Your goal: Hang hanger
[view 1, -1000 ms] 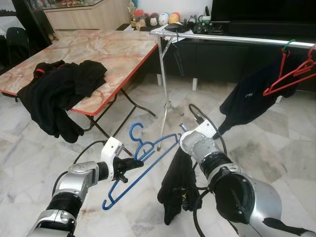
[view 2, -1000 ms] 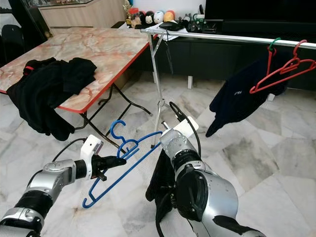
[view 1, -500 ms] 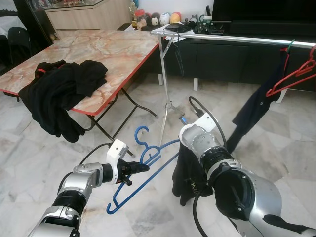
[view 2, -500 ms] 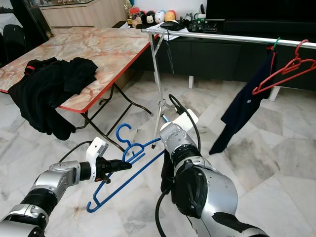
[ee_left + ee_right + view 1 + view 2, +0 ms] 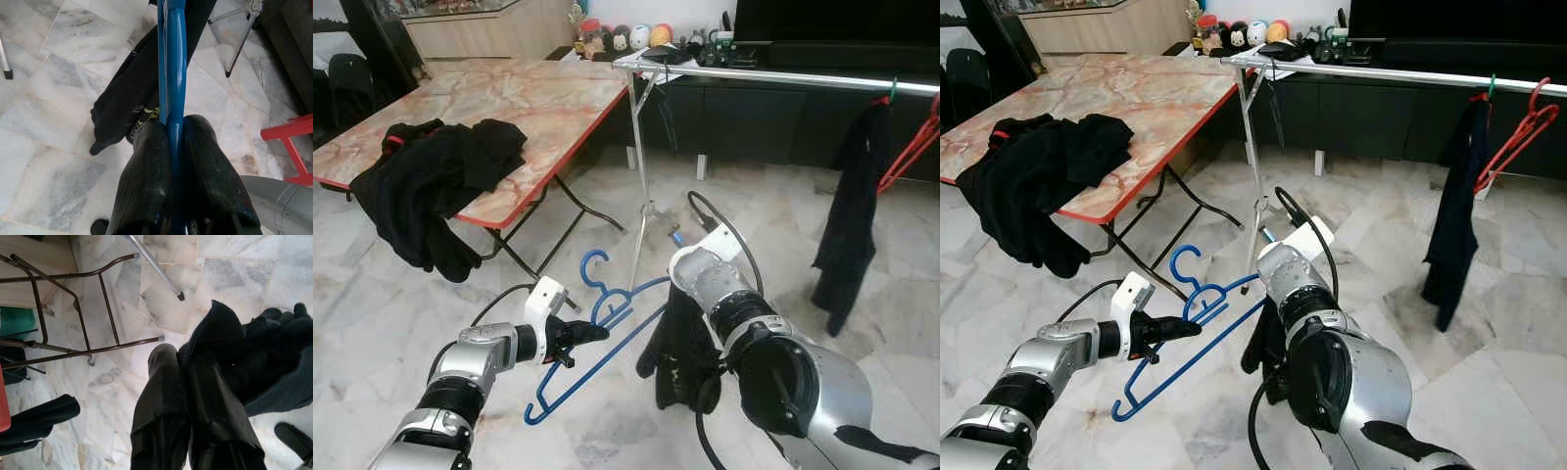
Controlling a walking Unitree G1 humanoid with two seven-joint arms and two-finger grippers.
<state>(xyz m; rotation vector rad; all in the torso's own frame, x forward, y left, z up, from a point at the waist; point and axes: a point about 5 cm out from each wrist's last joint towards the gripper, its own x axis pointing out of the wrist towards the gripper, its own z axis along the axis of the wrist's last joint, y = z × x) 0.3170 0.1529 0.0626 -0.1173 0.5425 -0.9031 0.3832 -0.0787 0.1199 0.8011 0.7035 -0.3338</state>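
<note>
The left gripper (image 5: 592, 333) is seen pinched on the blue hanger (image 5: 597, 338), whose long axis slants low-left to high-right. The right gripper (image 5: 188, 367) is clamped on the black garment (image 5: 680, 348). The rail (image 5: 783, 76) lies well ahead, above; the left arm is judged the carrier.

blue hanger (image 5: 597, 333): we are seeing smooth, glossy plastic
left gripper (image 5: 177, 128) fingers (image 5: 146, 181): matt black, finely ribbed
black garment (image 5: 680, 352): soft matt cloth
floor (image 5: 372, 313): polished marble tiles
table (image 5: 548, 98): glossy marbled top, red edge
rail (image 5: 783, 76): shiny bare metal
arms: brushed silver metal
</note>
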